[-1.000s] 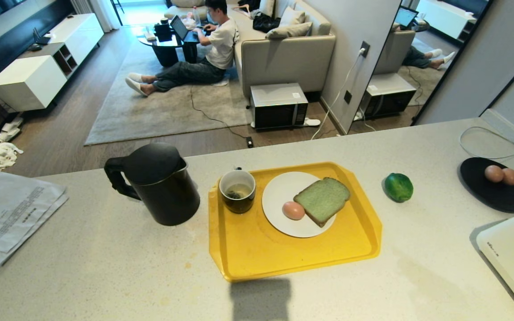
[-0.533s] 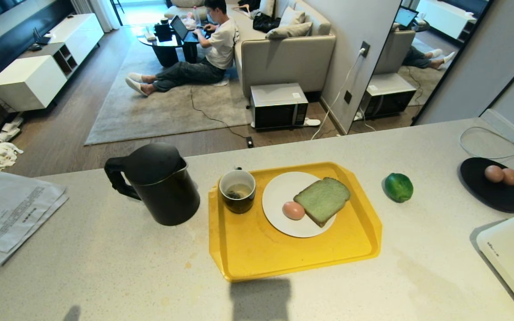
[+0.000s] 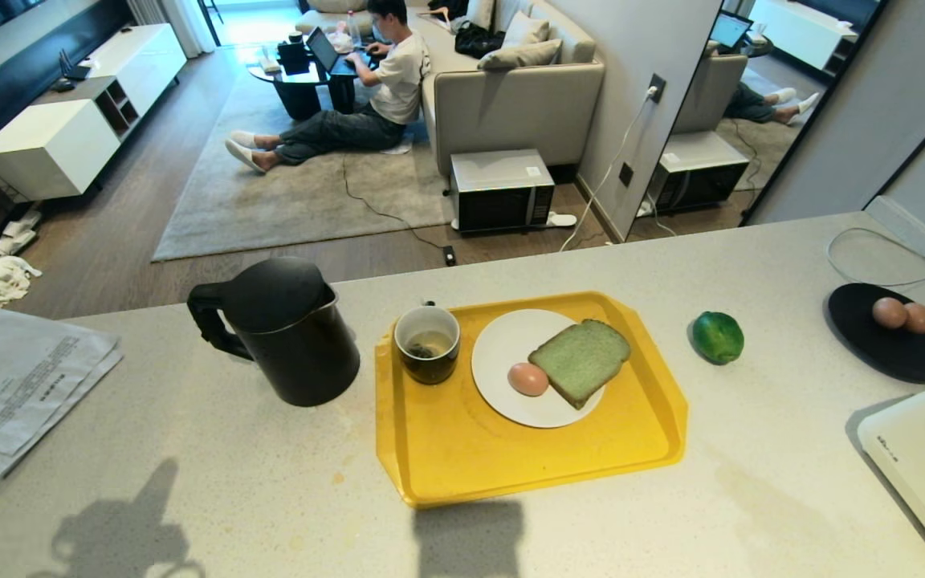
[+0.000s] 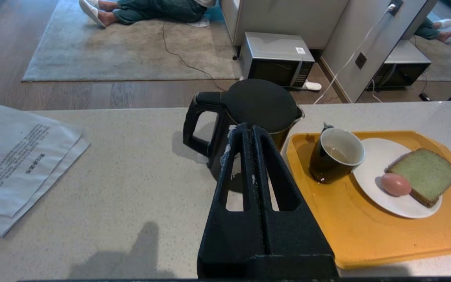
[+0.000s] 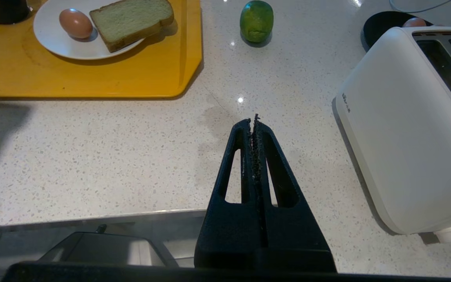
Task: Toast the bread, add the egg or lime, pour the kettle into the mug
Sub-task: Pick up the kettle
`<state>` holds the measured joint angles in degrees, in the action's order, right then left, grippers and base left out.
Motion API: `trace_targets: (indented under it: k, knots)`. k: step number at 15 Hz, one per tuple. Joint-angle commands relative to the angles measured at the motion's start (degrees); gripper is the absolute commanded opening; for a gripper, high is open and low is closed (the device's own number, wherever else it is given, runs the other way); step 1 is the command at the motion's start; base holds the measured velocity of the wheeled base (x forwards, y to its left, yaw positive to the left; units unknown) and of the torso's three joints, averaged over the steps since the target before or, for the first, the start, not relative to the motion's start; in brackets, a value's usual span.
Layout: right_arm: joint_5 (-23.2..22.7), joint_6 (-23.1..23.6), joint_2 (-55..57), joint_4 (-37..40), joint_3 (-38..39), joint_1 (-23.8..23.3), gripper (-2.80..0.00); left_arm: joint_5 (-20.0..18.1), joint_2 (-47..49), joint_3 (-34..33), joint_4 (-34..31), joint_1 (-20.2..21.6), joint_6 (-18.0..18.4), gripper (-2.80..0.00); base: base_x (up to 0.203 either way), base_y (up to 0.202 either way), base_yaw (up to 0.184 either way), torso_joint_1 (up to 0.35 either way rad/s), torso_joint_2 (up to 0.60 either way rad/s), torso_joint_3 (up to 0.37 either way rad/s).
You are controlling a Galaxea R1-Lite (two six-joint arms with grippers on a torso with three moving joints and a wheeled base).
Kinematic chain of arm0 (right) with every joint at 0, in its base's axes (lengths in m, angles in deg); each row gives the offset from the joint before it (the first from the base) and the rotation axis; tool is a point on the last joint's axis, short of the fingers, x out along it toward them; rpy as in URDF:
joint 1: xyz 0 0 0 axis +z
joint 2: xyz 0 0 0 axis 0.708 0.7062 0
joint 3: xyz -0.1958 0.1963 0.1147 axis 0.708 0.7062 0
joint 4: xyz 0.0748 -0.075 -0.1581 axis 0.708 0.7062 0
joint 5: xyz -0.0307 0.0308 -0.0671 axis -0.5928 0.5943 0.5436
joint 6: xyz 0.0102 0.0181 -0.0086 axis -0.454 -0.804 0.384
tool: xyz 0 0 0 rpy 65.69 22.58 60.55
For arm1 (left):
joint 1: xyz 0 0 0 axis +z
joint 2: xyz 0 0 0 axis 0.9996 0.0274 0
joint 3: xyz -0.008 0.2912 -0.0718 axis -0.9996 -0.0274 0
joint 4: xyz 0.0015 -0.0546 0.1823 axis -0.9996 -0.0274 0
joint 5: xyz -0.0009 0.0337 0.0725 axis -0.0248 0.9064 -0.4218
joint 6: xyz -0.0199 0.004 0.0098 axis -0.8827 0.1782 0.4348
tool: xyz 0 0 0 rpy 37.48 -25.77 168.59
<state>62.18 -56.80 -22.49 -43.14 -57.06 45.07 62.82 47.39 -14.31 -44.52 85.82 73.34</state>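
A pale green bread slice (image 3: 580, 360) lies on a white plate (image 3: 503, 341) on a yellow tray (image 3: 462, 449), with the egg (image 3: 527, 379) touching it at eight o'clock. The mug (image 3: 428, 343) sits at the plate's nine o'clock, the black kettle (image 3: 282, 329) beyond it, and the lime (image 3: 717, 337) at three o'clock on the counter (image 3: 189, 449). The left gripper (image 4: 248, 131) hangs clenched and empty, pointing at the kettle. The right gripper (image 5: 254, 122), also clenched and empty, hovers well above the counter beside a white toaster (image 5: 401, 129).
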Motion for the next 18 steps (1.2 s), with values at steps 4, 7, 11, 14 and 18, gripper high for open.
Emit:
trace_targets:
  k: [4, 7, 11, 14, 18]
  knots:
    - [0.1, 0.0, 0.1, 0.0, 0.1, 0.0, -2.80, -0.2, 11.2, -1.2, 6.0, 0.2, 0.7, -2.80, 0.000, 0.000, 0.000, 0.000, 0.00, 0.000]
    - [0.0, 0.0, 0.1, 0.0, 0.1, 0.0, -2.80, -0.5, 20.4, -3.8, 17.3, 0.4, 0.7, -2.80, 0.000, 0.000, 0.000, 0.000, 0.00, 0.000]
    - [0.0, 0.0, 0.1, 0.0, 0.1, 0.0, -2.80, -3.5, 28.9, -14.5, 36.8, 1.6, 0.8, -2.80, 0.000, 0.000, 0.000, 0.000, 0.00, 0.000]
    - [0.0, 0.0, 0.0, 0.0, 0.1, 0.0, -2.80, -8.3, 31.8, -19.1, 38.8, 3.9, 0.8, -2.80, 0.000, 0.000, 0.000, 0.000, 0.00, 0.000]
    - [0.0, 0.0, 0.1, 0.0, 0.1, 0.0, -2.80, -9.4, 37.6, -18.9, 43.2, 8.4, 0.7, -2.80, 0.000, 0.000, 0.000, 0.000, 0.00, 0.000]
